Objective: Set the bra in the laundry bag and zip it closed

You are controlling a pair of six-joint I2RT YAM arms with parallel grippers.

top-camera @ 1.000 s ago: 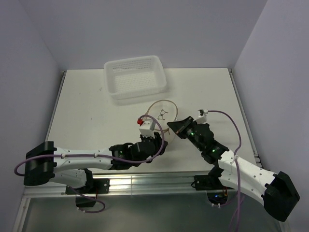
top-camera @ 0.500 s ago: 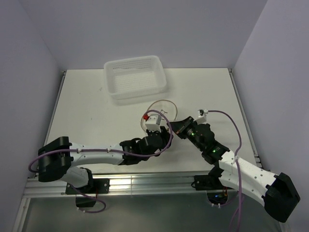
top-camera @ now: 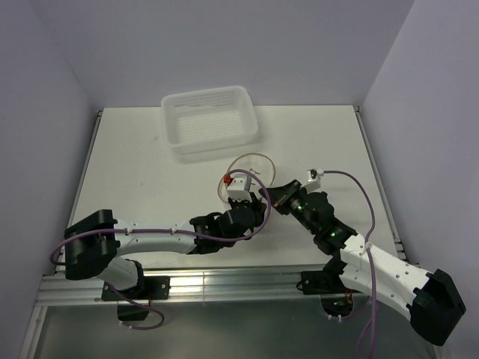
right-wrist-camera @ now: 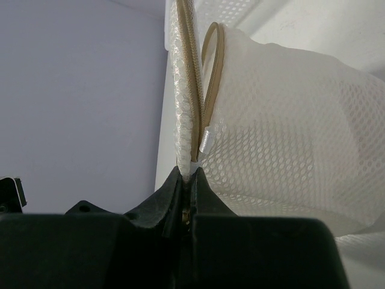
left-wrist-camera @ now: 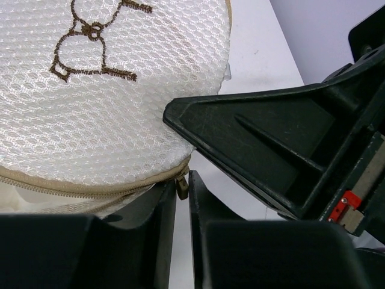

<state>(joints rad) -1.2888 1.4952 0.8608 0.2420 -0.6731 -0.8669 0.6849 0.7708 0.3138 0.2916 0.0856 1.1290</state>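
Mesh laundry bag (top-camera: 254, 166), pale beige, lies mid-surface (top-camera: 150, 172), near white basket (top-camera: 174, 120). Judged light, floppy, see-through: discs would buckle if pushed, so best hold is stiffer piped rim, drawing zip along seam. Right fingers (right-wrist-camera: 120, 241) pinched tight on rim seam, bracing bag. Left fingers (left-wrist-camera: 252, 241) narrow, small brass zipper pull (left-wrist-camera: 181, 186) at their tips; clamped or not, cannot tell. Pull tiny, probably slippery, easy to lose. Bra not seen separately; possibly inside bag.
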